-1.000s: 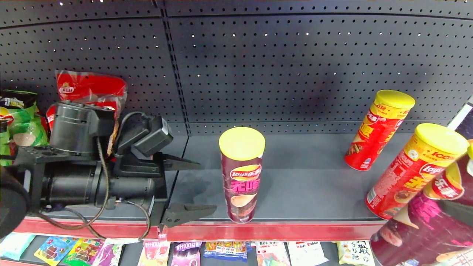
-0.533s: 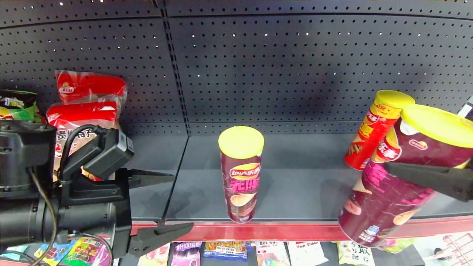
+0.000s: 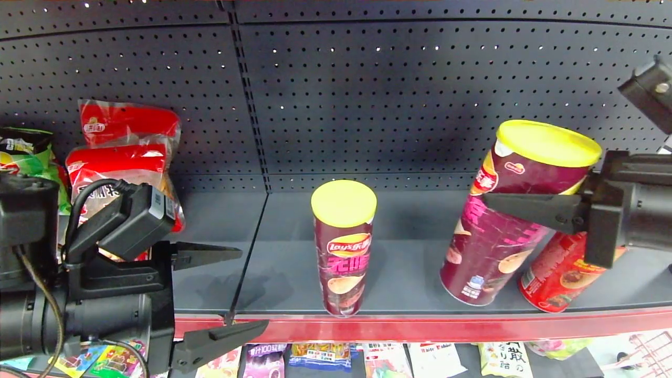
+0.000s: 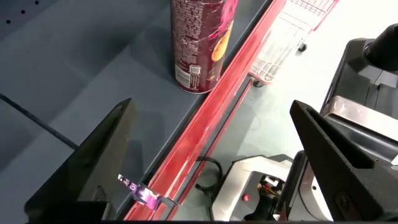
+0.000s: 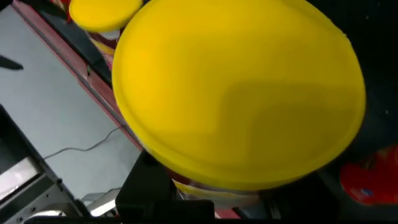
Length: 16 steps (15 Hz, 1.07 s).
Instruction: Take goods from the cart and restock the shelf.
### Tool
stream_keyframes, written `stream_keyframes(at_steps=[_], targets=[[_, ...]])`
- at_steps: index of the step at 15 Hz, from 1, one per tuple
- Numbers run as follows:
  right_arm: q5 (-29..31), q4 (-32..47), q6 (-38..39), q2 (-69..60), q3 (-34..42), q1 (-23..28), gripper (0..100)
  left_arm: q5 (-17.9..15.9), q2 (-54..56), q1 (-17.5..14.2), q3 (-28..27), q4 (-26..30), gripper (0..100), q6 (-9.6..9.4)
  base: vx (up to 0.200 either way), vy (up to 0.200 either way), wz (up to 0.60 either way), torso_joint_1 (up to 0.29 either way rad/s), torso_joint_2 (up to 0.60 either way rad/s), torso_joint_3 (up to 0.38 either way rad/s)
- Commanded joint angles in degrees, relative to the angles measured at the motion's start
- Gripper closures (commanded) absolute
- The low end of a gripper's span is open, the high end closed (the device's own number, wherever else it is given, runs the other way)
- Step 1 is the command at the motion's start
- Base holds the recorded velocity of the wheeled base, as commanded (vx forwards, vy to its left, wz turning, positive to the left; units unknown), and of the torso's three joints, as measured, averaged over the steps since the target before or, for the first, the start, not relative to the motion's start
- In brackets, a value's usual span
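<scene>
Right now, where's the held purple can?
Held can is at the head view's right, tilted in the right end effector over the shelf, just left of the red can.

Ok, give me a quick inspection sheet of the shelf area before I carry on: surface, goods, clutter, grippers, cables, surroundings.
Surface: grey shelf, bare between the cans.
Job's things: standing purple can upright near the front edge; held purple can tilted, base near the shelf, contact unclear; red can to its right.
Clutter: red bags and green bag at the left back.
Grippers: left gripper open, empty, by the front edge; right gripper shut on the held purple can.
Cables: black cable looped on the left arm.
Surroundings: pegboard back panel; snack packets on the shelf below; cart on the floor.
</scene>
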State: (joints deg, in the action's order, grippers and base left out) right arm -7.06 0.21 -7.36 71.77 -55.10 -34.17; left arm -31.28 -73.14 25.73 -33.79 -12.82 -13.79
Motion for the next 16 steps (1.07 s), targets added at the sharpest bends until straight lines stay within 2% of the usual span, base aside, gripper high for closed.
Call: stream_keyframes(at_steps=[1, 6, 10, 16], targets=[[0.11, -2.40, -0.02, 4.61, -0.18, -0.99, 100, 0.17, -0.25, 0.02, -0.05, -0.01, 0, -0.01, 0.000, 0.000, 0.00, 0.000, 0.00, 0.000], [-0.15, -7.06, -0.28, 12.26, -2.99, -1.25, 100, 1.13, -0.33, -0.07, 0.04, -0.01, 0, 0.52, 0.000, 0.000, 0.00, 0.000, 0.00, 0.000], [-0.24, -15.76, -0.20, 19.82, -5.63, -0.81, 100, 1.66, -0.16, -0.07, -0.05, -0.01, 0, 1.22, 0.000, 0.000, 0.00, 0.000, 0.00, 0.000], [-0.06, -16.12, -1.25, 28.96, -13.54, -0.28, 100, 2.01, 0.02, -0.07, -0.57, -0.01, 0, 1.22, 0.000, 0.000, 0.00, 0.000, 0.00, 0.000]])
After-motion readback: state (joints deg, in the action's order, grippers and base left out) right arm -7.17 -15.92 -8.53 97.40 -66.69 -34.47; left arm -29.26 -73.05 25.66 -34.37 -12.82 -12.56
